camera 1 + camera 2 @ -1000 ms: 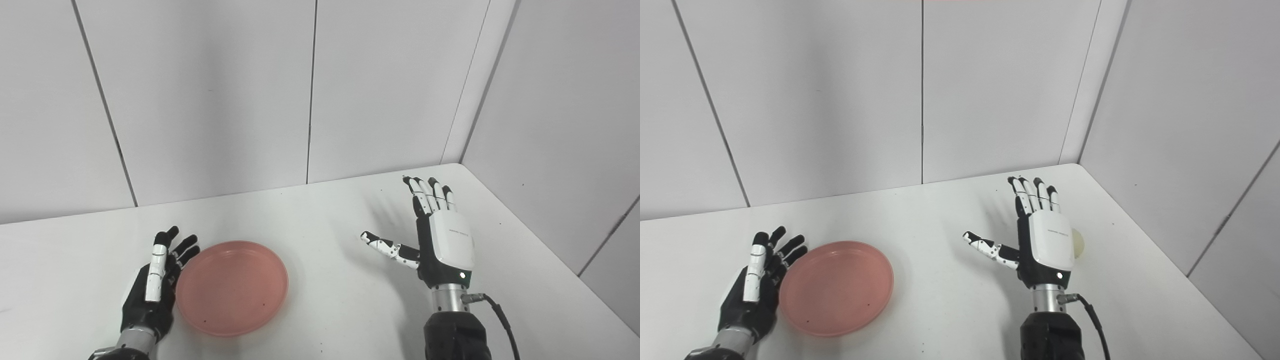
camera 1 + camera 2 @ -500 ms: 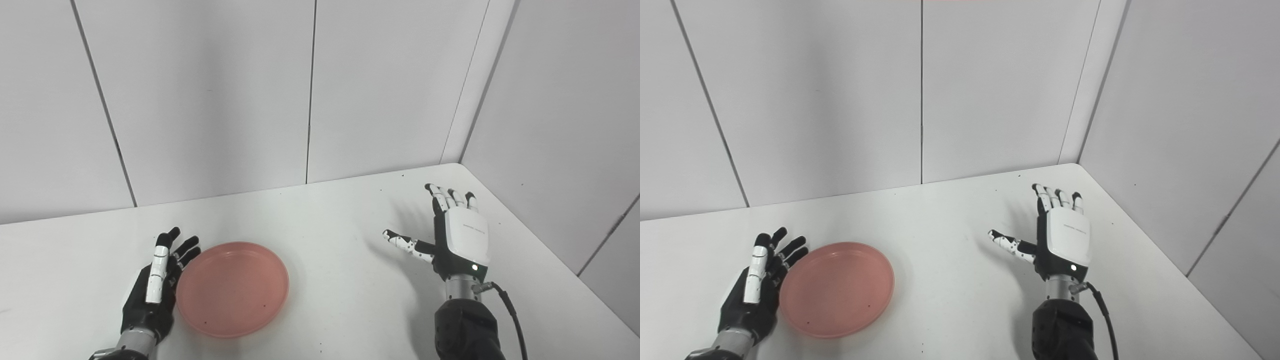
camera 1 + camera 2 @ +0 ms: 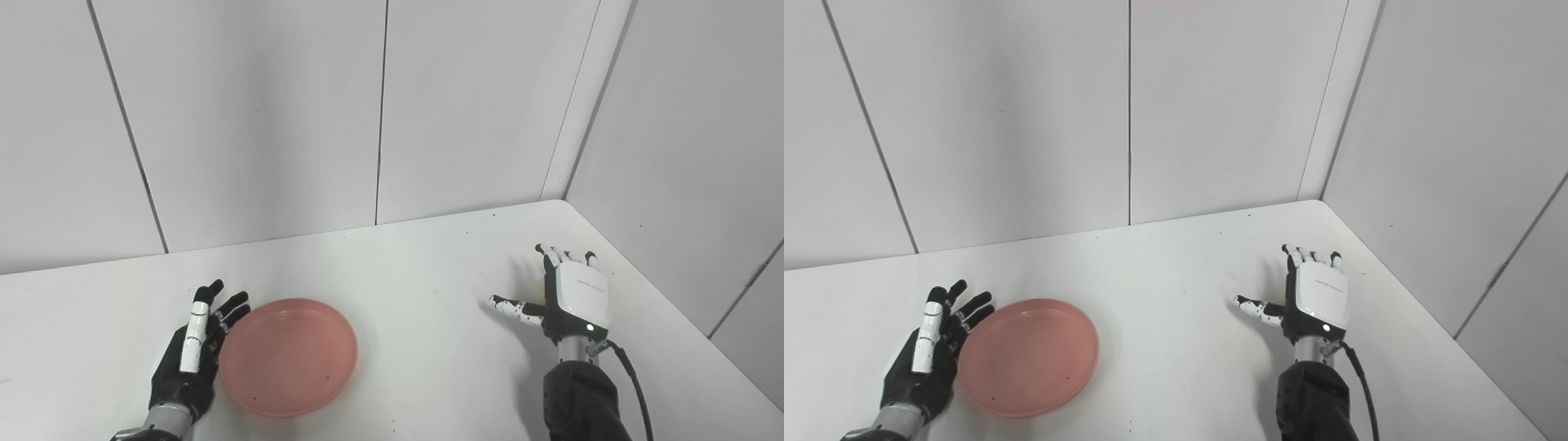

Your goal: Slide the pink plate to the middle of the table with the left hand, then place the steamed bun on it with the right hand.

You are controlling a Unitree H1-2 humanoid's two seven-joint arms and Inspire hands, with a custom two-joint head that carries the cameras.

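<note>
Right robot hand [image 3: 572, 294] spread, hiding bun; left robot hand [image 3: 190, 355] unclenched against pink plate [image 3: 288, 355] rim.

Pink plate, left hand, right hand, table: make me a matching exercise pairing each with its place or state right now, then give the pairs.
Things:
1. plate
2. left hand
3. right hand
4. table

States:
A. open, beside the plate's left rim
B. white, carries everything
C. empty, lying flat on the table's left part
D. back toward the camera, fingers curled downward, thumb stuck out to the left

Pairs: 1-C, 2-A, 3-D, 4-B
</note>
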